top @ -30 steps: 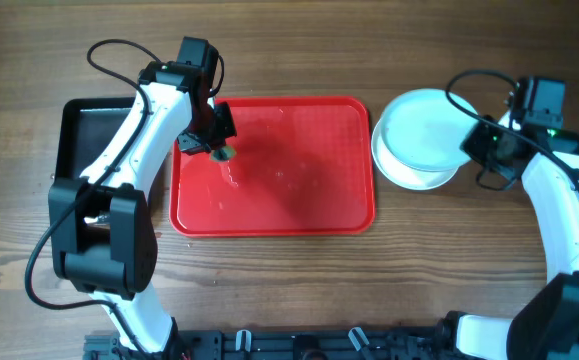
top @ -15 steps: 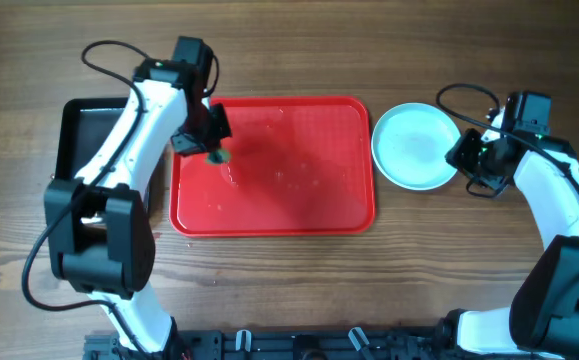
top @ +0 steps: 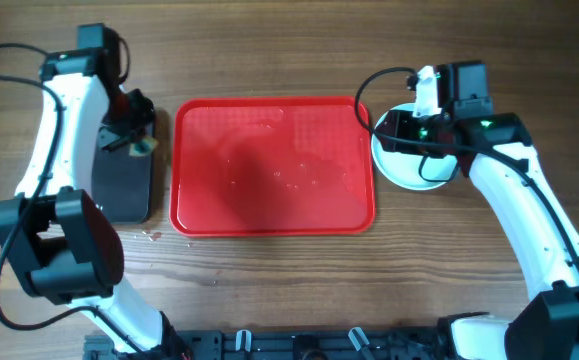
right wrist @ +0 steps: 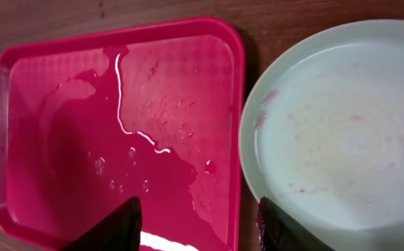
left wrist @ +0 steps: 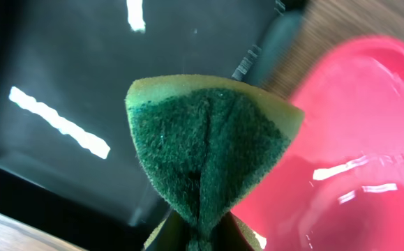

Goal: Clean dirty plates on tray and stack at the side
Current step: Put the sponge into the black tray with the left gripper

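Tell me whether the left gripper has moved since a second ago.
Yes. The left gripper, holding the sponge, moved left, off the red tray to above the black tray.

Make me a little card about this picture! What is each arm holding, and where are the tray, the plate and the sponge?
red tray: wet, no plates on it
plate: on the table right of the red tray, faint pink marks
left end effector: shut on the green sponge, above the black tray
right end effector: open, empty, over where red tray and plate meet
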`<action>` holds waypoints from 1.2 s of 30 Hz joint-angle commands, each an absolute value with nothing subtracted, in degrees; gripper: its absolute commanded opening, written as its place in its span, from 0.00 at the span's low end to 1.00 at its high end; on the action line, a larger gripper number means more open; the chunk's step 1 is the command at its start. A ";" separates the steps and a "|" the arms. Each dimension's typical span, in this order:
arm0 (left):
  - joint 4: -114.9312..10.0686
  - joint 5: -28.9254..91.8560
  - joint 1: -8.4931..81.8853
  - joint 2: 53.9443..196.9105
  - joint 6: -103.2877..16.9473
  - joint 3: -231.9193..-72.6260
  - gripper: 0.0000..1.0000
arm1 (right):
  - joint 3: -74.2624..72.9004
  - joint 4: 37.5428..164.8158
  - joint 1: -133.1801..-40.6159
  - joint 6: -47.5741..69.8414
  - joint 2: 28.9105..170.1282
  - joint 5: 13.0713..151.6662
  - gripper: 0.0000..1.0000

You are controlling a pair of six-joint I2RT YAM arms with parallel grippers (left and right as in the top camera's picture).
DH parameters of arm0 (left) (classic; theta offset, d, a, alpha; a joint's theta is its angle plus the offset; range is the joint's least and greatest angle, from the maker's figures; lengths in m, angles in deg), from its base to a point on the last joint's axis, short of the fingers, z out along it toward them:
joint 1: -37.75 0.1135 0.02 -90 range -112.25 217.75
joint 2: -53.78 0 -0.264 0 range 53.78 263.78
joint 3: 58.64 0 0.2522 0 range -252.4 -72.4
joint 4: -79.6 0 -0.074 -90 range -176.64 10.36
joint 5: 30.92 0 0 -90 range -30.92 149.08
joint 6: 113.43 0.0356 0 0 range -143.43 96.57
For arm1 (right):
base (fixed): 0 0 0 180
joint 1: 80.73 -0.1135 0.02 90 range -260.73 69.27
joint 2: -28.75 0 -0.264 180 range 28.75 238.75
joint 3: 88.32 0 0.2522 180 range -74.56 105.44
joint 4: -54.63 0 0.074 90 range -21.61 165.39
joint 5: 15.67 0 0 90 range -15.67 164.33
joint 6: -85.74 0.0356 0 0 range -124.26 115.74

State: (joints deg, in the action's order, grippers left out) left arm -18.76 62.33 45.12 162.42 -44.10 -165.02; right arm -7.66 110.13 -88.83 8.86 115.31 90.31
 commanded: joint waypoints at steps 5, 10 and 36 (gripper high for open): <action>-22.21 64.12 52.12 166.07 -43.84 -163.44 0.04 | -7.07 110.09 -90.69 9.41 118.24 88.94 0.55; -25.97 64.12 53.65 167.49 -43.79 -160.10 0.07 | -7.07 110.09 -90.69 9.39 118.28 88.94 0.54; -16.51 52.89 45.30 144.59 -43.38 -163.49 1.00 | 0.75 119.18 -90.36 7.70 102.42 76.61 0.62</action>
